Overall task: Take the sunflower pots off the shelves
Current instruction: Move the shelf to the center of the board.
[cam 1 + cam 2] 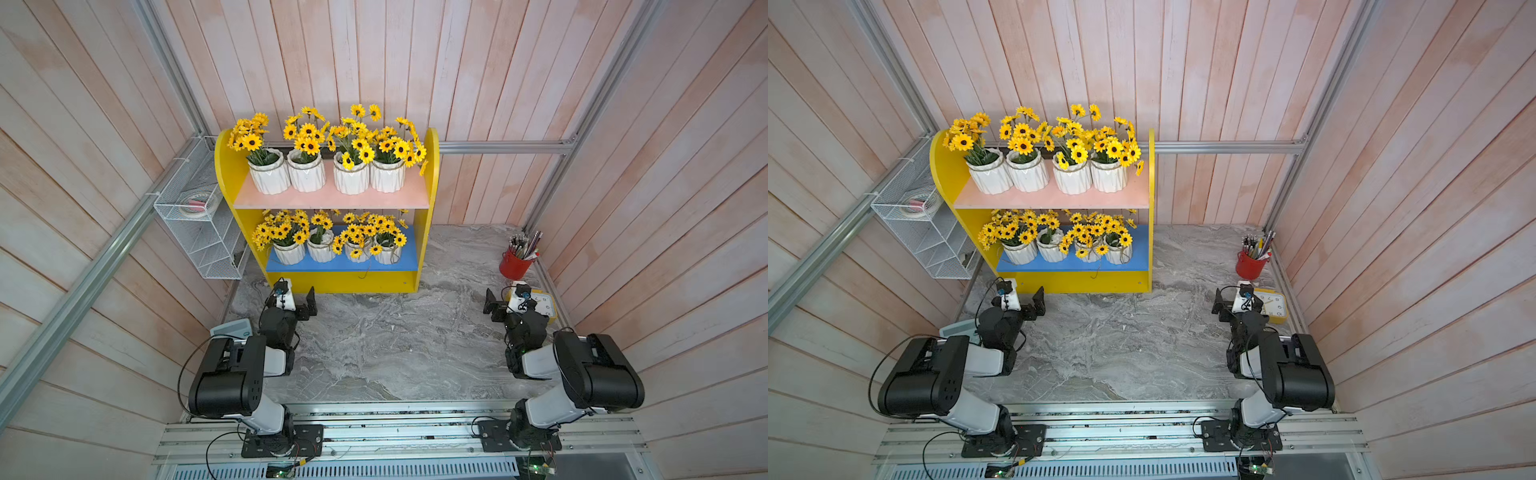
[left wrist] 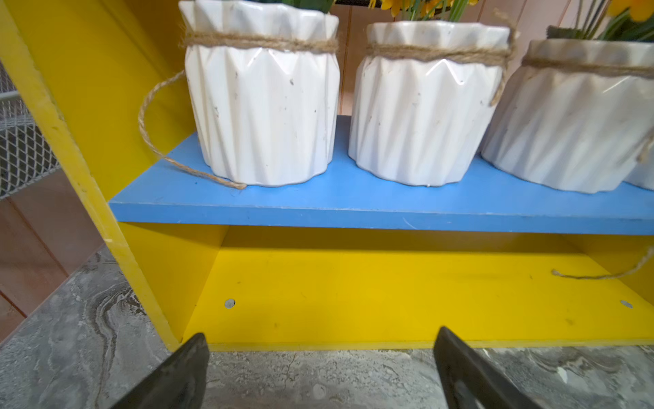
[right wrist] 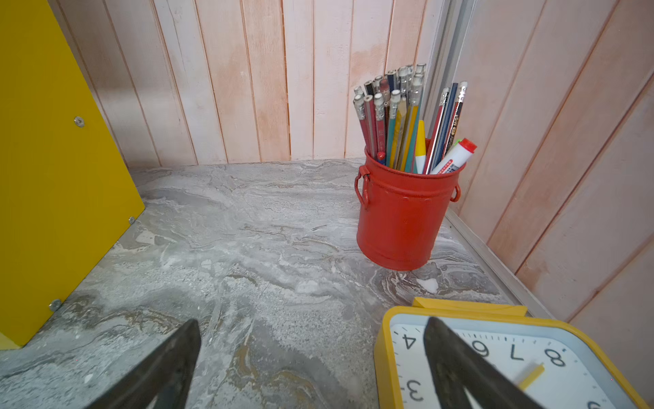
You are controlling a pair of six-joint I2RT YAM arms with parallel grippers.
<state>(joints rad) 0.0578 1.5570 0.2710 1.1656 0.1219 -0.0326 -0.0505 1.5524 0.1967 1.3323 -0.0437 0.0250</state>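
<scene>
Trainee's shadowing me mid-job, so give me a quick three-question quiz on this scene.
1. How many small white ribbed ceramic sunflower pots stand on the pink upper board of the yellow wooden shelves?
2. True or false: the left gripper is shut on a pot.
3. Nearest the right gripper: A white wire rack, B yellow-framed clock, C blue lower board?
Key: 1 four; 2 false, both grippers open and empty; 3 B.

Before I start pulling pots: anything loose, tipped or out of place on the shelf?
Yes: loose twine trails from the left-end white ribbed pot on the blue lower board; another strand dangles over its front edge. Either could snag. No pot looks tipped.
</scene>
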